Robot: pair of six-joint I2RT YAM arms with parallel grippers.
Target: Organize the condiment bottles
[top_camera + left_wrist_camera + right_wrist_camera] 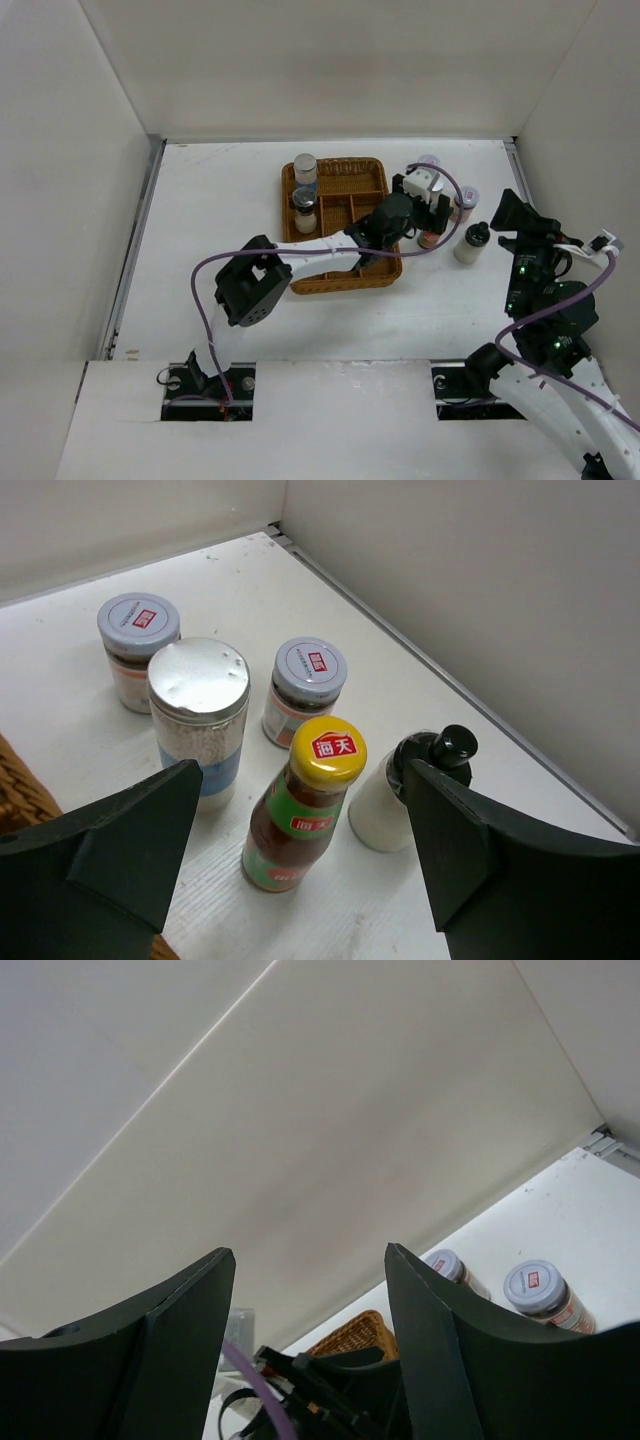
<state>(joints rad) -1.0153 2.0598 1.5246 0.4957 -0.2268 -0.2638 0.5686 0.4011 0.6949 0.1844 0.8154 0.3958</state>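
My left gripper (302,772) is open, its fingers on either side of the red sauce bottle with a yellow cap (300,820), not touching it. Around that bottle stand a silver-capped shaker (200,715), two white-capped jars (140,645) (305,685) and a white bottle with a black cap (400,795). From above, the left gripper (425,203) hovers over this group just right of the tray, with the sauce bottle (428,238) and the black-capped bottle (470,243) in sight. Two more shakers (305,168) (304,212) stand in the tray's left compartments. My right gripper (517,215) is open, empty and raised.
The brown wicker divided tray (345,278) lies mid-table, with my left arm stretched across it. The right wall (480,600) stands close behind the bottle group. The right wrist view shows mostly wall, two jars (540,1290) and a tray corner (360,1335).
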